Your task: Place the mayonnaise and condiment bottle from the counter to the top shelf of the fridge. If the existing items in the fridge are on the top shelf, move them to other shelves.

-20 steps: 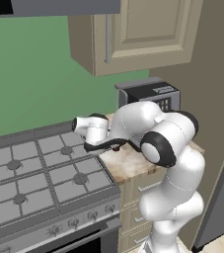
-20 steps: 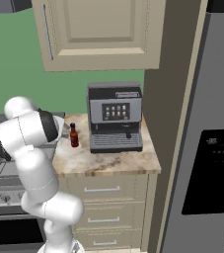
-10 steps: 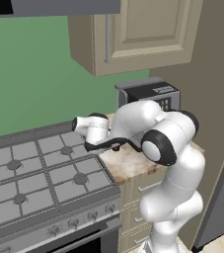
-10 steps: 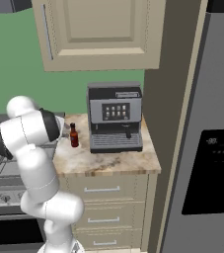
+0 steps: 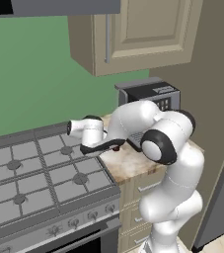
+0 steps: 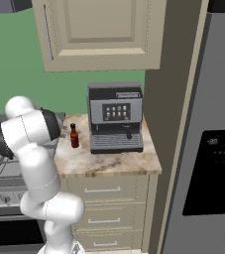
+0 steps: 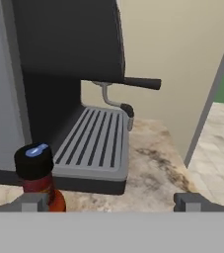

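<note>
The condiment bottle (image 6: pixel 74 136) is small and dark red with a black cap, and it stands upright on the marble counter (image 6: pixel 109 162) just left of the coffee machine. In the hand view the condiment bottle (image 7: pixel 37 176) rises at the lower left, close by the left fingertip. My gripper (image 7: pixel 113 202) is open with nothing between its fingers, and it faces the bottle and the machine from the stove side. The grey fridge (image 6: pixel 210 149) stands shut at the right. The mayonnaise is out of view.
A black and silver coffee machine (image 6: pixel 115 117) takes up the back of the counter, its drip tray (image 7: pixel 96 143) straight ahead of the hand. A gas stove (image 5: pixel 29 173) lies to the left. A beige wall cabinet (image 6: pixel 99 32) hangs above.
</note>
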Controlling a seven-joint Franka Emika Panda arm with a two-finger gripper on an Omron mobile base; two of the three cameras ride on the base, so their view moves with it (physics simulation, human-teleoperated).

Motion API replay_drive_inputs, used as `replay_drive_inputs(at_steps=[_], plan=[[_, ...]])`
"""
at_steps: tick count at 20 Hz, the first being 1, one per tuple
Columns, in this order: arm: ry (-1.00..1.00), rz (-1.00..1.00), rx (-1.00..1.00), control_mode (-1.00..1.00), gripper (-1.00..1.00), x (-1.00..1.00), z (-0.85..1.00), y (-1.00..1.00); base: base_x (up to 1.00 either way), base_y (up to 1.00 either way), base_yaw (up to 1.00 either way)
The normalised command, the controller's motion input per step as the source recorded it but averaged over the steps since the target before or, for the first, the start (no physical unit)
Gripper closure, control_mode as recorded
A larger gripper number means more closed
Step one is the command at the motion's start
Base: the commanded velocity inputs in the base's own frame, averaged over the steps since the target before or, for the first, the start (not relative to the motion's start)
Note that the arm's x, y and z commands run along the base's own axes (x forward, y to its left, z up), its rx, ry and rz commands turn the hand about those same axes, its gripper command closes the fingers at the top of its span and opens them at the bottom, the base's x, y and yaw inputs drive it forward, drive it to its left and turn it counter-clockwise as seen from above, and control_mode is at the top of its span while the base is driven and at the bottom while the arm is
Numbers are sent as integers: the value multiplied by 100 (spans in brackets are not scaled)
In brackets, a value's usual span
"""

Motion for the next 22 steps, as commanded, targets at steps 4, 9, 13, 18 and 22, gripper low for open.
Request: replay_drive_inputs(at_steps=[4, 9, 13, 18, 22], plan=[[0, 0, -8, -100, -100, 15, -2, 22, 0, 0, 0], [0, 0, -5, -100, -100, 23, -5, 0, 0, 0, 0], [0, 0, -4, -100, -100, 11, -11, 0, 0, 0, 0], [0, 0, -4, -100, -100, 5, -17, 0, 0, 0, 0], [0, 0, -4, -100, -100, 6, -19, -2, 0, 0, 0]])
